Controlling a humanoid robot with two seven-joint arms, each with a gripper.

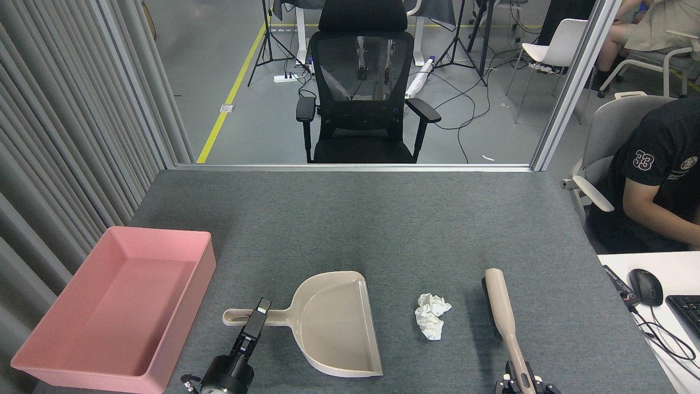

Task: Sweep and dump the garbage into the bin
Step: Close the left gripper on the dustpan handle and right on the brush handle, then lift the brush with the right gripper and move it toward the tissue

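The pink bin (117, 306) sits at the far left of the grey counter (383, 219), close beside the left tool (261, 309). That tool's tip reaches the beige dustpan's (333, 323) handle, over its middle; it shows as one dark narrow shape, so I cannot tell whether it is spread or pressed together. Right of the dustpan's open mouth, between it and the brush (500, 306), lies the garbage (432, 315), a single crumpled white paper wad. The right tool (522, 380), at the bottom edge, pinches the near end of the brush handle.
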